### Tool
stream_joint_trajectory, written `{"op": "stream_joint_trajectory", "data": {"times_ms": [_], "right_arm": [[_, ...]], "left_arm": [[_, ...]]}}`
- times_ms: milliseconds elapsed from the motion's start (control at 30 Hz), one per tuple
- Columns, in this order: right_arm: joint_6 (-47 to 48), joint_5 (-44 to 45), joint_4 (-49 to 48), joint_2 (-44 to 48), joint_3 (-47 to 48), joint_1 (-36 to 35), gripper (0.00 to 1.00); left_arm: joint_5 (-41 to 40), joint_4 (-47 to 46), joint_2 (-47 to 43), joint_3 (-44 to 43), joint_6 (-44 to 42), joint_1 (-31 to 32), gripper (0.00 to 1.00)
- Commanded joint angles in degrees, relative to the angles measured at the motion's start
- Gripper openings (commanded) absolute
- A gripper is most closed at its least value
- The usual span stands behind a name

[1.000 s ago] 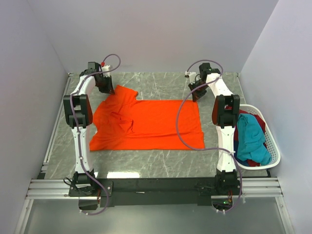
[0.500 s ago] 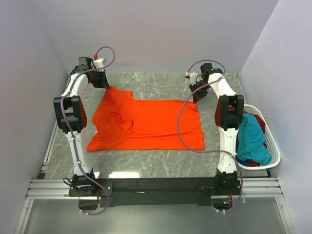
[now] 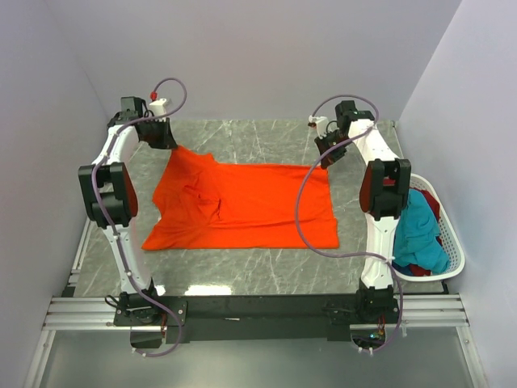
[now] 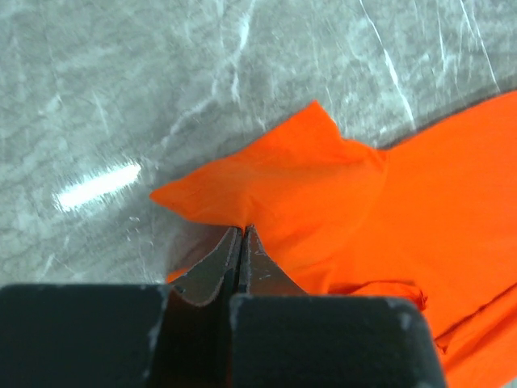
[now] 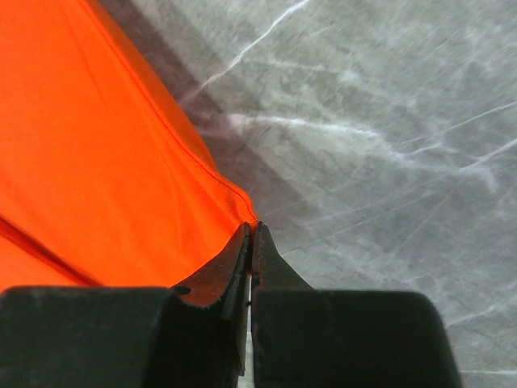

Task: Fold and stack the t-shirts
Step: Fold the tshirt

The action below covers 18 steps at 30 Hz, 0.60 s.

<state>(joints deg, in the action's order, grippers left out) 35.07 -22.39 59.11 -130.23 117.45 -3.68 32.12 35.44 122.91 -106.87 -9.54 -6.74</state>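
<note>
Now the left gripper is pinched shut on the far-left corner of the orange t-shirt, having swung outward and pulled that corner taut. The right gripper stays clamped on the far-right corner. The shirt lies spread on the table, probably being stretched flat for the first fold.

On inspection, the left arm and right arm are each built of slim white links joined by bulky black joint housings, bolted to a black base, with a white fitting at the wrist; the left one bears a small red mark there. A thin grey-purple cable runs outside each arm in loose loops from base to wrist. The left gripper and right gripper are alike: a broad matt-black block body from which two dark grey jaws taper to thin, scuffed tips.
</note>
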Motion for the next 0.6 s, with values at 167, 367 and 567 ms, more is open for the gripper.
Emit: {"op": "stream_joint_trajectory", "data": {"times_ms": [167,367,567], "right_arm": [[2.8,-1.8,1.0,8.9,-5.5,0.5,0.0],[4.4,-4.1,2.2,11.3,-8.8,0.9,0.0],[6.5,-5.6,2.7,14.8,-14.9,1.0,0.0]], "left_arm": [[1.9,-0.3,-13.0,9.6,-5.1,-1.3,0.0],[2.3,-1.0,-19.8,19.7,-8.6,-2.0,0.0],[2.5,-4.0,-27.5,30.9,-10.7,-2.8,0.0]]}}
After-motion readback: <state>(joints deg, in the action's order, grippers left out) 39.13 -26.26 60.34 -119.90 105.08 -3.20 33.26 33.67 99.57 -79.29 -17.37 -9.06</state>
